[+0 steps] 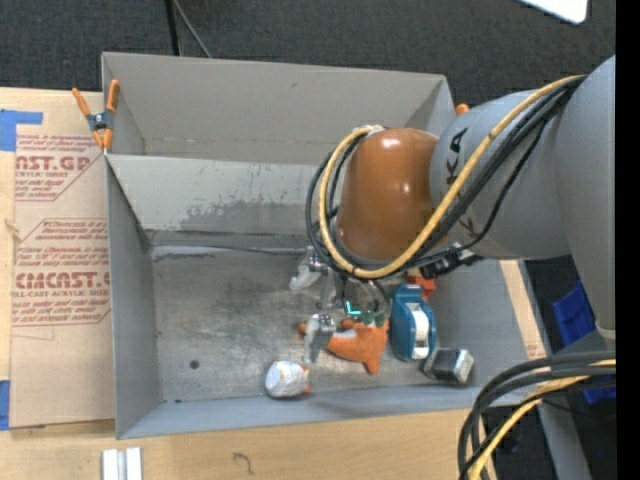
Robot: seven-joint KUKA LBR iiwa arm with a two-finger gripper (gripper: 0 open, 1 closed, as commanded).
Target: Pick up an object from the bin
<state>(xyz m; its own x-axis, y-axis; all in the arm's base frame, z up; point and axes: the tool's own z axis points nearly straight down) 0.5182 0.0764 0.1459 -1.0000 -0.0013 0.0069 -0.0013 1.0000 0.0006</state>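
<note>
gripper [322, 330] was low in the bin [200, 183], nr its front edge, right of centre, touching or just beside an orange flat thing [352, 347]. grip state: couldn't tell. blue obj [409, 328] lay just right, crumpled whitish ball [287, 378] front-left.

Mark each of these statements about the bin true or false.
1. The end effector touches the bin's left wall. False: it hangs near the middle, towards the front, beside the orange thing.
2. A blue thing lies right of the orange thing. True.
3. A whitish crumpled ball lies by the front wall. True.
4. The small grey-and-black thing lies in the back left corner. False: it lies front right, next to the blue thing.
</note>
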